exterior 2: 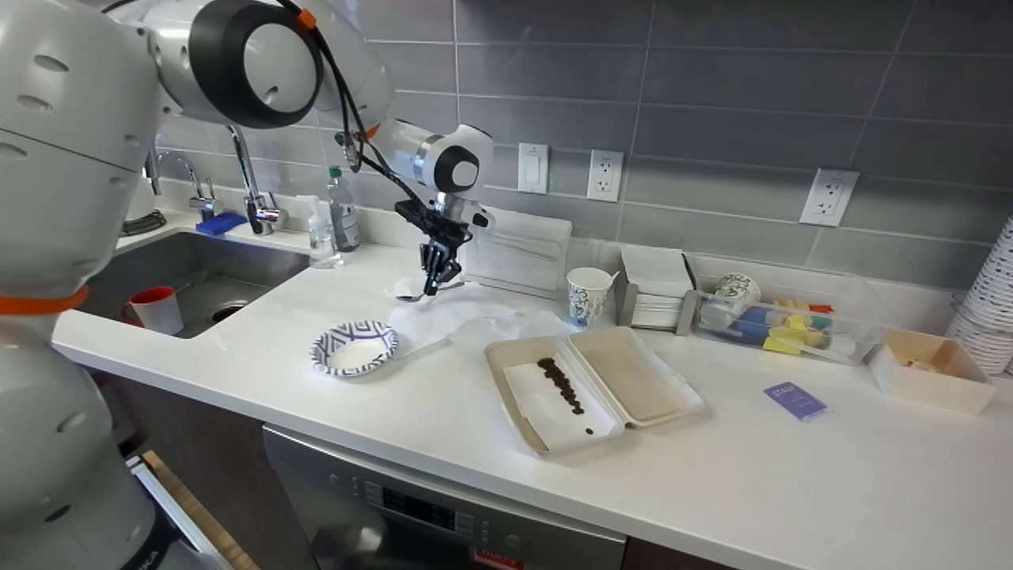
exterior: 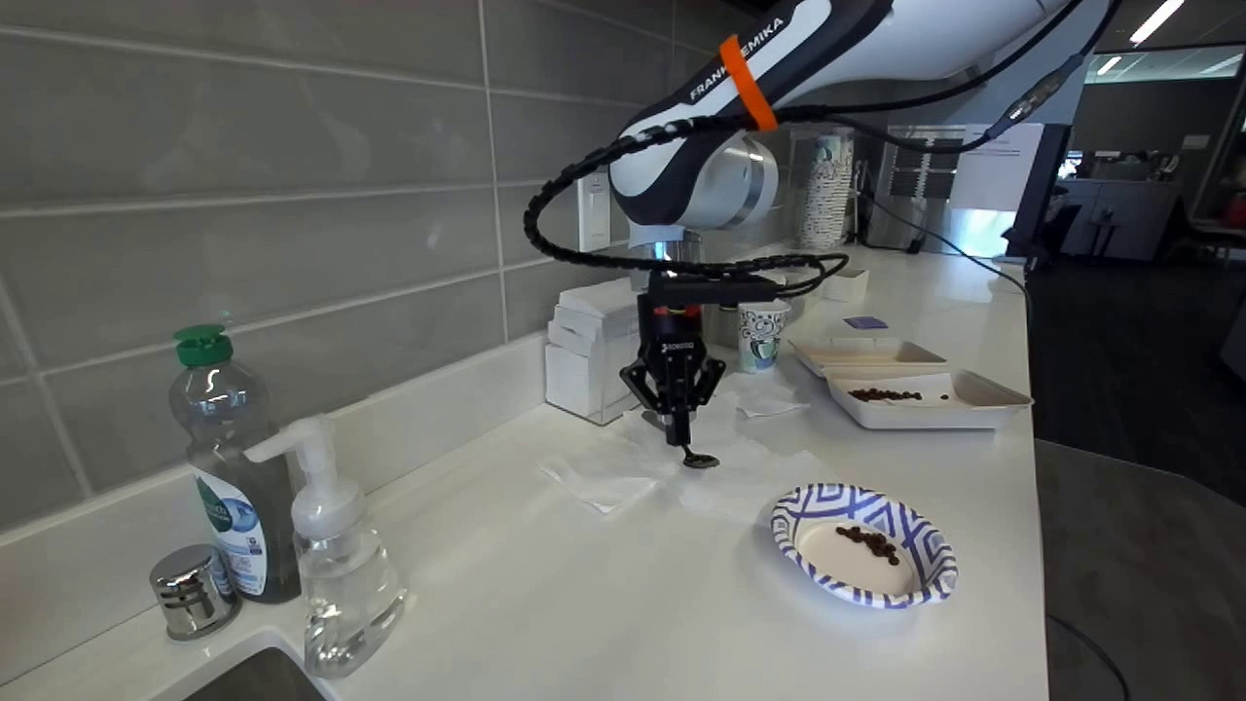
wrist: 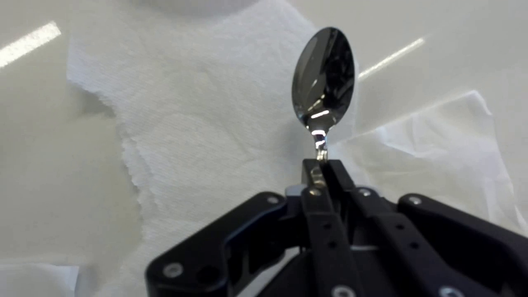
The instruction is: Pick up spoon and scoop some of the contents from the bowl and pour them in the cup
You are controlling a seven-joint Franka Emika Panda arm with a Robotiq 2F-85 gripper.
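I had one spoon (wrist: pixel 324 78) clamped near its neck between the two fingers (wrist: pixel 340 175) of my pincer (wrist: pixel 324 166), over a white paper towel (wrist: pixel 198 136), and could not tell whether it touched. One paper cup (exterior 2: pixel 588 301) stood between two napkin holders (exterior 2: pixel 518 249), and one open takeout box (exterior: pixel 925 417) held a row of brown bits (exterior 2: pixel 559 385) in one of its two halves. Farther out sat one blue-and-white plate (exterior: pixel 930 547), two bottles (exterior: pixel 243 516) and, in one sink (exterior 2: pixel 237 265), one mug (exterior 2: pixel 161 314).
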